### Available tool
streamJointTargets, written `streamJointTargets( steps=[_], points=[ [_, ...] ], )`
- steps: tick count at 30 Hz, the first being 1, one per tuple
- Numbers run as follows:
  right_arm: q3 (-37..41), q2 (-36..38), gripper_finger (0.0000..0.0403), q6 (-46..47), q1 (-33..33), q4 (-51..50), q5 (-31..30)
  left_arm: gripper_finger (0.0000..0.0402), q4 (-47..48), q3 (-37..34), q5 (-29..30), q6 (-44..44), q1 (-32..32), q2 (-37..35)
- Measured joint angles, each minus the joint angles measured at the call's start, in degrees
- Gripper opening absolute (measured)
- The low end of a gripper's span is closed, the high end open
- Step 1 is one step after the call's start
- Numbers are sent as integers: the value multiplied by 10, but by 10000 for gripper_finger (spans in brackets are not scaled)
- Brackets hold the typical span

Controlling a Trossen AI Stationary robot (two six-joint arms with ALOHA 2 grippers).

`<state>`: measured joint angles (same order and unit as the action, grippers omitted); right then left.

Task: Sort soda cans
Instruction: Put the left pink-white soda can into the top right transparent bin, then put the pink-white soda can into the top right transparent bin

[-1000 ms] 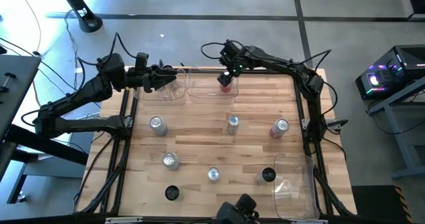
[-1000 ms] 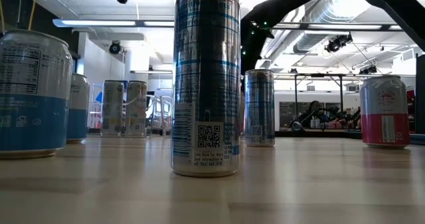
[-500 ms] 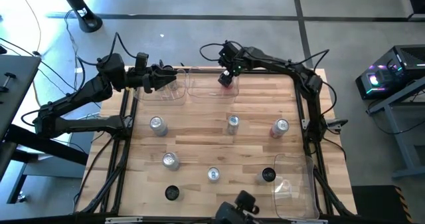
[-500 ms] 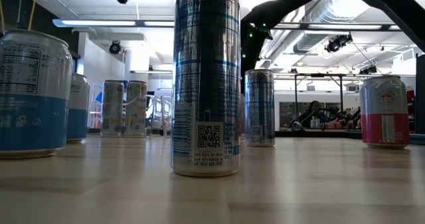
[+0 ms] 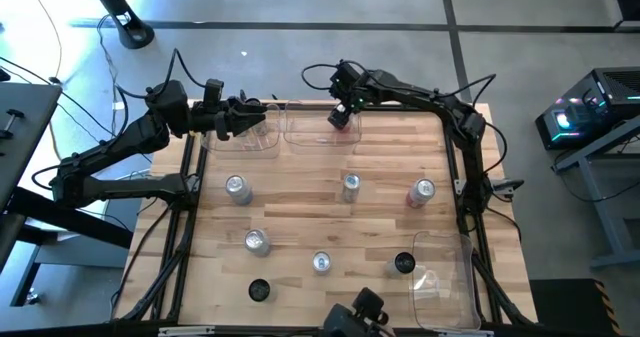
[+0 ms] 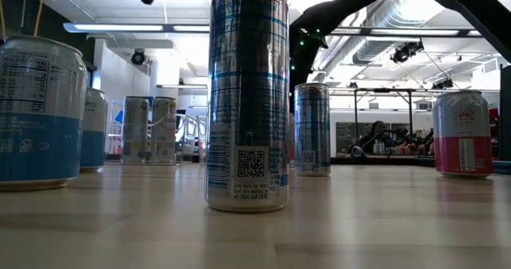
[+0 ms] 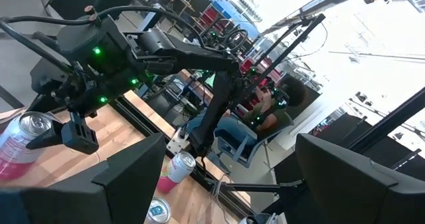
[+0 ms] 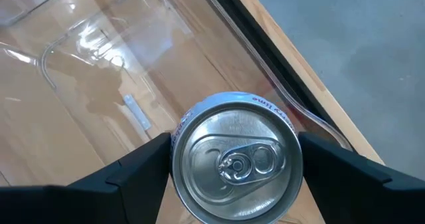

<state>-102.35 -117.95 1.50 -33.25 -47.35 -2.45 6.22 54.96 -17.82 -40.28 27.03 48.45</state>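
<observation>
Right pincer [image 5: 341, 118] at 12 o'clock tabletop [image 5: 300, 202] edge, fingers apart astride a silver-topped pink can [image 8: 235, 159] standing in the clear bin [image 8: 80, 44], w/ open wood toward 6; left pincer [image 5: 250, 118] parked at 11, fingers apart.

The right gripper [image 5: 342, 118] reaches along the far edge, fingers [image 8: 143, 167] spread wide. The left gripper [image 5: 262, 116] extends inward at the far-left corner, fingers [image 7: 129, 167] parted.

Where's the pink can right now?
In the high view, the pink can sits in the middle clear bin at the table's far edge, between the right gripper jaws.
</observation>
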Motion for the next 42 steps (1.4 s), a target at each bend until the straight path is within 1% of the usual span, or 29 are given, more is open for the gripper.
streamJointTargets(
  steps=[4, 12, 18, 21, 26, 31, 34, 36, 38, 39, 42],
  points=[
    [0, 0, 313, 12, 0, 0, -7, 333, 0, 0, 0, 0, 0, 0],
    [0, 1, 380, 11, 0, -8, -8, 333, 0, 0, 0, 0, 0, 0],
    [-3, 4, 386, 11, 0, -20, 1, 333, 0, 0, 0, 0, 0, 0],
    [-27, 5, 387, -3, -1, -37, 9, 333, 0, 0, 0, 0, 0, 0],
    [-95, 5, 387, -62, -2, -84, 10, 333, 0, 0, 0, 0, 0, 0],
    [-164, 7, 387, -57, -2, -129, 10, 333, 1, 0, -2, 0, 0, 0],
    [-193, 7, 387, 3, 0, -160, 12, 333, 1, 0, -2, 14, 0, 0],
    [-212, 7, 387, 11, 3, -192, 26, 333, 1, 0, -2, 18, 0, 0],
    [-227, 7, 387, -2, 4, -261, 61, 333, 1, 0, -2, 18, 0, 0],
    [-234, 7, 387, -2, 6, -293, 70, 333, 1, 0, -2, 19, 0, 0],
    [-239, 10, 387, 10, 15, -399, 70, 333, 1, 0, -2, 19, 0, 0]
  ],
)
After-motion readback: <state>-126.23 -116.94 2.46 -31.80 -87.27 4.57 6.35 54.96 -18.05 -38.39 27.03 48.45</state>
